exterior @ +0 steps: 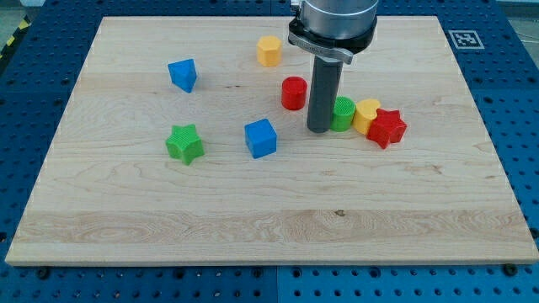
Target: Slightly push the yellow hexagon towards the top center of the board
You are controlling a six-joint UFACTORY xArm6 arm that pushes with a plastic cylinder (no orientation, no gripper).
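Note:
The yellow hexagon [269,50] stands near the view's top, a little left of centre on the wooden board [253,219]. My tip [318,130] rests on the board well below and to the right of it. The tip is just left of the green cylinder [343,114], close to or touching it, and lower right of the red cylinder [293,93]. The arm's housing [333,25] hangs above the rod, just right of the yellow hexagon.
A second yellow block [366,115] and a red star [386,128] sit packed together right of the green cylinder. A blue cube [261,138] lies left of the tip. A green star [185,143] and another blue block [182,74] are at the left.

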